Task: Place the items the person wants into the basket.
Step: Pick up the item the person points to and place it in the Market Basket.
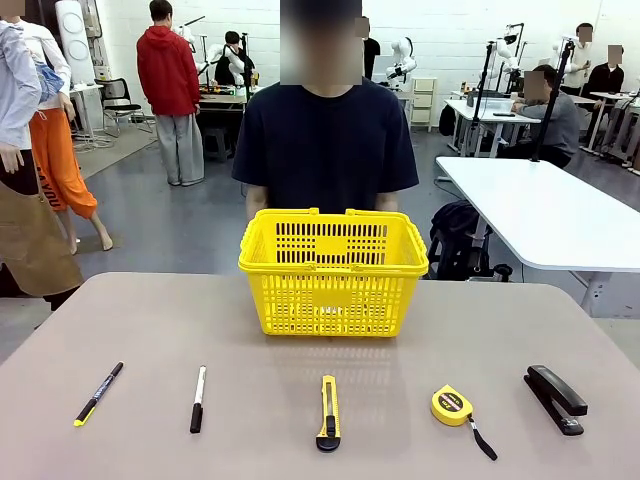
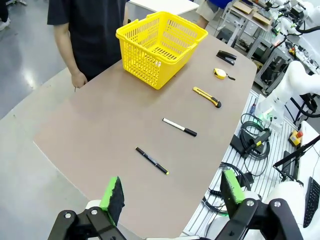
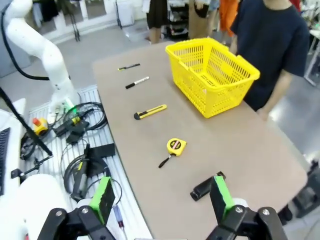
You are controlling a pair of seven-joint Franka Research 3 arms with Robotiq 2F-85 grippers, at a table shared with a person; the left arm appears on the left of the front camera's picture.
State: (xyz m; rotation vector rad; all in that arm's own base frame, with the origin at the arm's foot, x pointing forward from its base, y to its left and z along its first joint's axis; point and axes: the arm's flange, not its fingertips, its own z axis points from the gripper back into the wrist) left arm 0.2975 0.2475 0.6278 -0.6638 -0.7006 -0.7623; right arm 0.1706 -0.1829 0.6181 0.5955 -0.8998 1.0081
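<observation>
A brown table in a busy workshop is shown. At frame centre a yellow basket is set, the person behind it. Along the lower frame, left to right, are laid a pen, marker, utility knife, tape measure and stapler. The left gripper and right gripper are held wide open, empty.

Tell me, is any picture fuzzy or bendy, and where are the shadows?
Front view: sharp and evenly lit, with a faint shadow on the table along the near side of the basket. Left wrist view: sharp, but the wide lens tilts and stretches the table. Right wrist view: a bit fuzzy all over.
</observation>
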